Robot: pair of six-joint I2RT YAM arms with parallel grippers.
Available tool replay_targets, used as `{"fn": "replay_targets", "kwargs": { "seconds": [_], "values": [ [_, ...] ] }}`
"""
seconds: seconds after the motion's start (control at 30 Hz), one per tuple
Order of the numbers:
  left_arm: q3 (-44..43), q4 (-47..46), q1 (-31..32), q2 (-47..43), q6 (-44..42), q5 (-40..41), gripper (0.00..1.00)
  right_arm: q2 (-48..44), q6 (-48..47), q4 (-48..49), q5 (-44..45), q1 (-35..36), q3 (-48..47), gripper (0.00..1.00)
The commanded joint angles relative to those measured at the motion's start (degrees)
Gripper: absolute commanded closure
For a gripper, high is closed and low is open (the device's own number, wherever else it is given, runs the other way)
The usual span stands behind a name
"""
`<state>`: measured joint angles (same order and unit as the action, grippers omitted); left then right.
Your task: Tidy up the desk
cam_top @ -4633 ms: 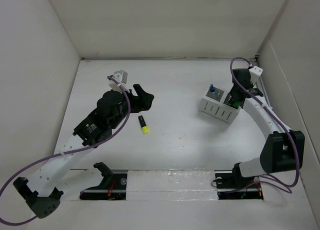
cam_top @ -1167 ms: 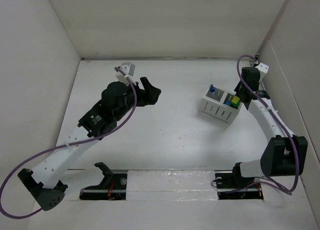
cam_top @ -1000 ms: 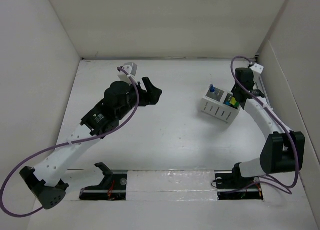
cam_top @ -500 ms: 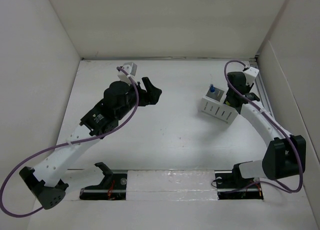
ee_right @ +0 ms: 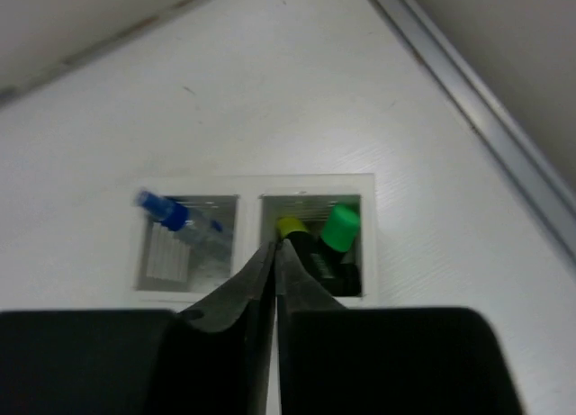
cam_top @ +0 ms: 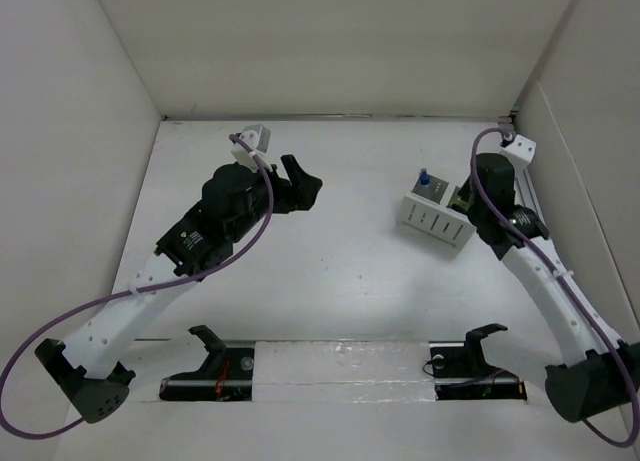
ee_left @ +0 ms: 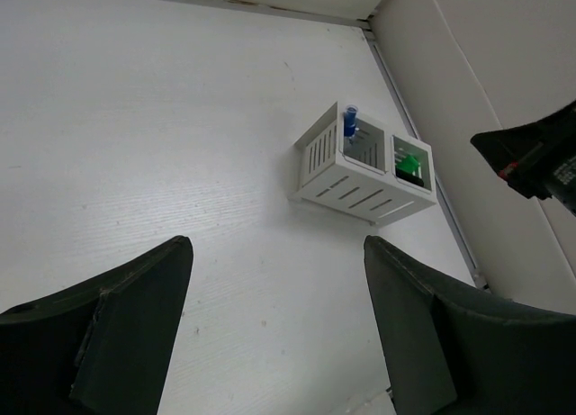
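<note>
Top external view: large flat matte-white table with white panel walls (cam_top: 350,281), spread beneath both arms and carrying everything. Small white slotted holder with two compartments (cam_top: 436,219) standing upright near the table's right edge, toward the far right corner. Thin blue-capped pen (cam_top: 423,177) upright in the compartment farther from that edge.

Left fingers (cam_top: 300,186) spread wide and empty, hovering over the far left part of the table, well apart from the holder. From the left wrist view: a broad gap between the two dark fingers, the holder showing beyond it, nothing held.

Right fingers (ee_right: 225,316) above the holder's other compartment, pressed almost together with only a hairline slit, nothing visible between them. Tips well above a yellow-capped marker (ee_right: 290,226), not touching it. Green-capped marker (ee_right: 340,226) right against it on the side nearer the table's right edge, both standing in that compartment.
</note>
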<state>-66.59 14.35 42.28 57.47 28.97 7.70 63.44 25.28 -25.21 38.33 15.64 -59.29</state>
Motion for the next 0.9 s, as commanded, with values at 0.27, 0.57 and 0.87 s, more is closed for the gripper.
{"fn": "replay_targets", "kwargs": {
  "seconds": [0.27,0.57,0.87],
  "values": [
    [-1.00,1.99,-0.18,-3.15,0.47,2.48,0.26,-23.08,1.43,2.44,-39.87,14.66,11.10,0.95],
    [7.34,3.32,-0.18,-8.95,4.25,3.20,0.27,-23.63,9.44,-0.45,-44.39,27.33,21.58,0.53],
    [9.02,2.09,-0.18,-9.66,5.39,1.35,0.27,-18.00,9.62,-0.10,-39.74,32.44,18.43,0.32]
  ]
}}
